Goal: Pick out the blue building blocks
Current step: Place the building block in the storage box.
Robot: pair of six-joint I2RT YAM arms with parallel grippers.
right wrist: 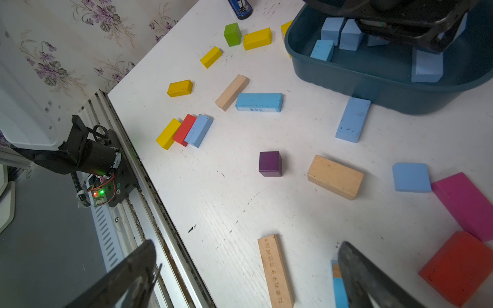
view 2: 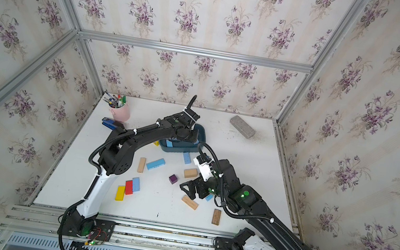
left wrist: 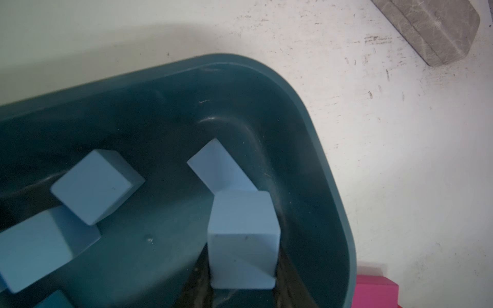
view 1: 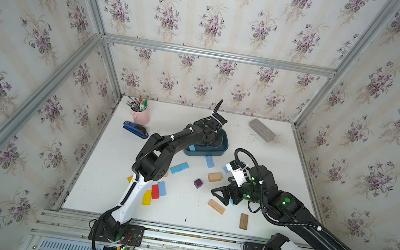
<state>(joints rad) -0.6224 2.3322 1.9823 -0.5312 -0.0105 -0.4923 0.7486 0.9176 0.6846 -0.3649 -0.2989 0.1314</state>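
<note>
Matte light-blue blocks point(left wrist: 97, 186), cubes and bricks, lie tumbled in the smooth teal bin point(left wrist: 306, 112). Others lie flat on the scuffed white table point(view 1: 179, 210), one brick point(right wrist: 353, 120) pointing at the bin. Left gripper point(right wrist: 424, 44), jaws closed, hangs over the bin, its grip hidden. The right gripper point(right wrist: 248, 243) gapes empty. Floral wallpaper point(view 1: 211, 17) surrounds.

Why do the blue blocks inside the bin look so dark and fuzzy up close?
In the left wrist view, the deep bin sits in shadow, so the blue blocks look dim, and the nearest ones have soft edges. In the right wrist view, the right end effector is a dark blur, while the table looks bright and sharp. In both top views, the light is even.
</note>
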